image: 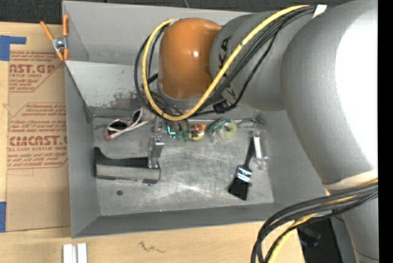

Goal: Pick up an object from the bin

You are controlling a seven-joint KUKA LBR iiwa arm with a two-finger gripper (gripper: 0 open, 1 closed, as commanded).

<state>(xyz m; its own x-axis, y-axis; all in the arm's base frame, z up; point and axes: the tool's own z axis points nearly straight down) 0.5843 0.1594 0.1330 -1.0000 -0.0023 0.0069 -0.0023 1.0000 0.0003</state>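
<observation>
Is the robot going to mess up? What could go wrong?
Maybe. The gripper is low at the right end of the dark flat bar at the left of the bin, so it may catch only the tip and let the bar slip. The pink-and-white loop and small colourful bits lie close behind, so the gripper could bump or snag those instead.

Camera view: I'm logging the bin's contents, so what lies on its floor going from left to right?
Dark flat bar → small green and orange bits → pale ring → silver clip. The white cable loop and black brush overlap others sideways, so they are left out.
</observation>
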